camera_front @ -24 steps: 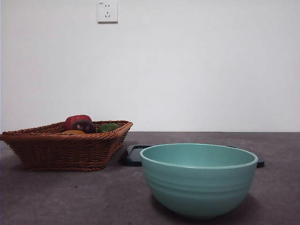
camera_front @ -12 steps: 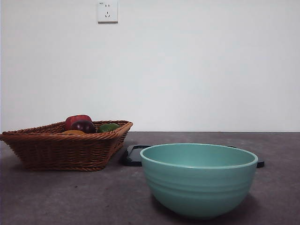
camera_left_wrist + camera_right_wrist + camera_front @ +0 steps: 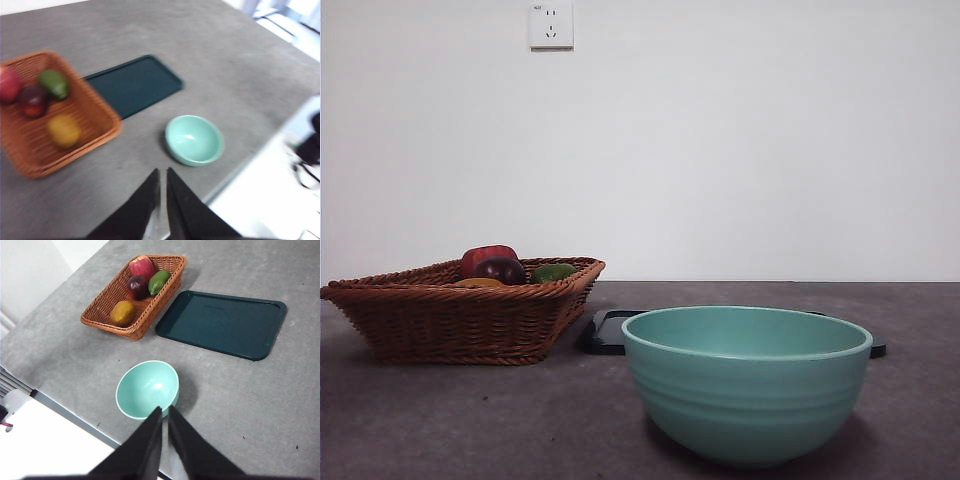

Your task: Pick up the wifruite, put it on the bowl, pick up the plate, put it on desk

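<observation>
No grasp begun. The orange wifruite (image 3: 122,313) lies in the wicker basket (image 3: 107,315); the mint bowl (image 3: 147,389) sits empty on the tabletop (image 3: 240,395). Left claw (image 3: 162,182) and right claw (image 3: 165,420) hang high, jaws nearly together, holding nothing. Next move, as I judge it: one claw opens and descends into the basket over the wifruite.
</observation>
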